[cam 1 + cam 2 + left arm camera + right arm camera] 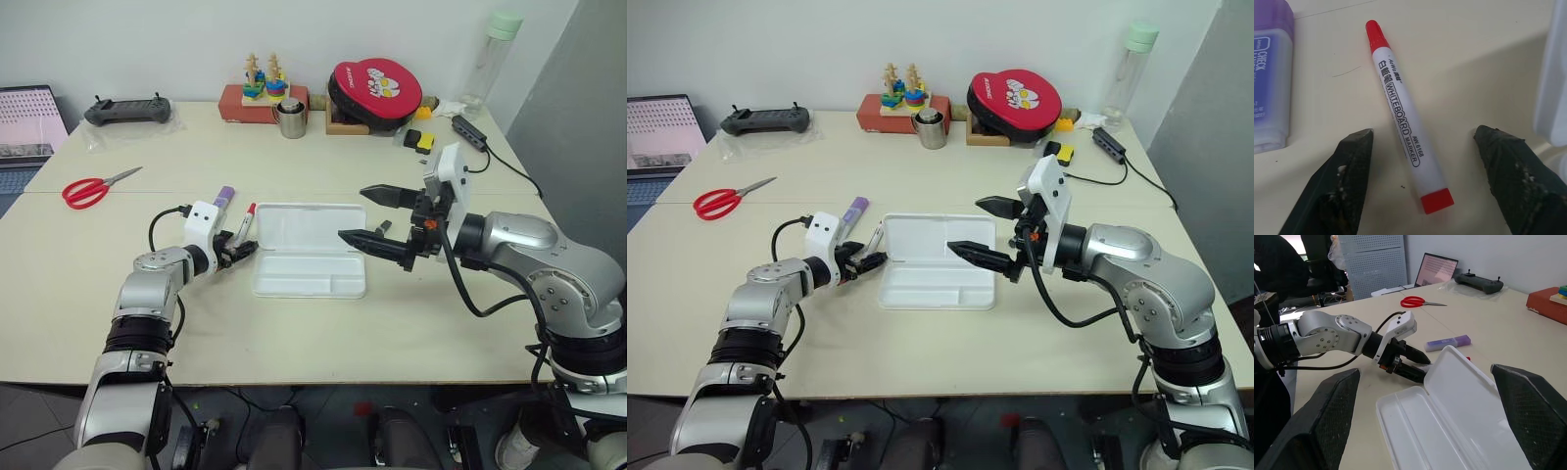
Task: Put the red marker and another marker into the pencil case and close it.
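Red marker (1405, 117): flat on table (294, 333), beside open case (309, 250), between spread fingers of left gripper (1425, 176), untouched. Purple marker (854, 210) nearby. Right gripper (384, 219): spread, empty, above case.

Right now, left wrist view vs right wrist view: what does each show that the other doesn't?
Left wrist alone: the red marker whole, lying flat on the table between the open fingers of the left gripper, untouched.

Right wrist alone: the pencil case open, red scissors, a laptop, a controller, and its own fingers wide apart.

Both: the purple marker and the case.
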